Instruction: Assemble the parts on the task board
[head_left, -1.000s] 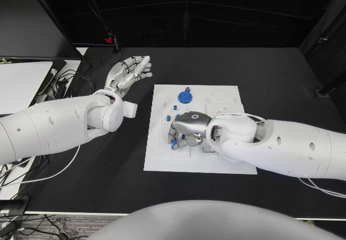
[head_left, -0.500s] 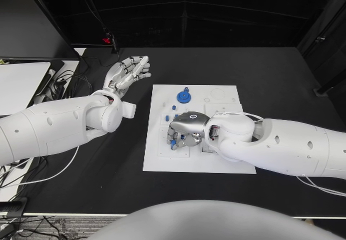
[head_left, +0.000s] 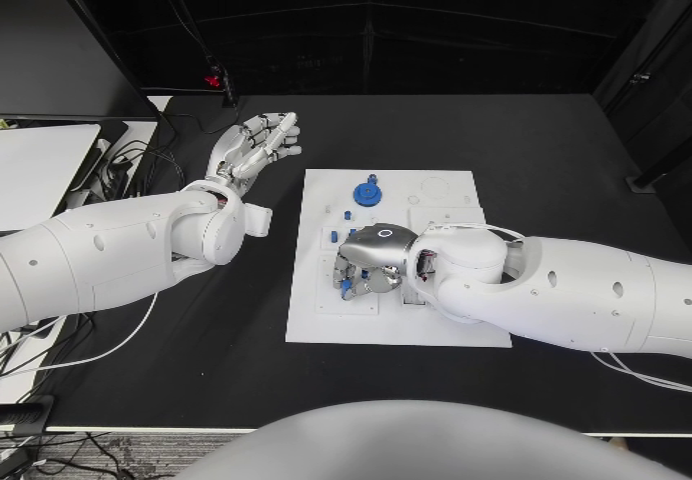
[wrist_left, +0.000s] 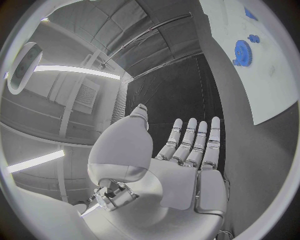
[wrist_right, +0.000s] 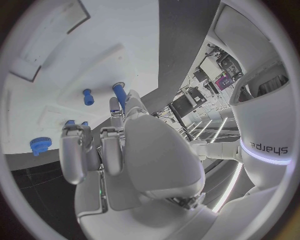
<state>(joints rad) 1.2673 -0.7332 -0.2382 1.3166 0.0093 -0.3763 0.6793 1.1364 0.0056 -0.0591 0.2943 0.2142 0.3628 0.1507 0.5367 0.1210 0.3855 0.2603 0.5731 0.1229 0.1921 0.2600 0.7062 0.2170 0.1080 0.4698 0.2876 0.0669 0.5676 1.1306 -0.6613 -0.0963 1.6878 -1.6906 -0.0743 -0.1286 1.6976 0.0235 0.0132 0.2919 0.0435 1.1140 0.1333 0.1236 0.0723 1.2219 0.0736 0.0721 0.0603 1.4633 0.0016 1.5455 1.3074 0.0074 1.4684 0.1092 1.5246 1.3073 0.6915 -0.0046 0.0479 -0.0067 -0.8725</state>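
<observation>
My right hand (head_left: 369, 262) is low over the left middle of the task board (head_left: 433, 325), with the fingers curled down among the small blue pegs (head_left: 338, 236). In the right wrist view the fingers (wrist_right: 75, 150) reach toward the board and one fingertip lies against or just beside a blue peg (wrist_right: 119, 92), but I cannot tell if the hand really clamps it or only touches it. Another short peg (wrist_right: 87, 96) is just beside, and a blue toothed part (wrist_right: 39, 145) lies further away near the board edge.

My left hand (head_left: 257, 142) is held over the bare desk (head_left: 577, 160), well apart from the board, with the fingers straight and spread and nothing in them.

The blue gear (head_left: 371, 192) sits on the far part of the board, apart from both hands.

The risk, as I judge it, is that the curled fingers push a neighbour peg out of its place or tip it, because the pegs are close together and the hand covers them from above. A peg that is pinched not straight could also jam at its hole.

The head view hides the fingertips under the hand's back; the right wrist view opens that spot. The left wrist view shows the gear (wrist_left: 240, 51) and the open palm (wrist_left: 187, 175).
</observation>
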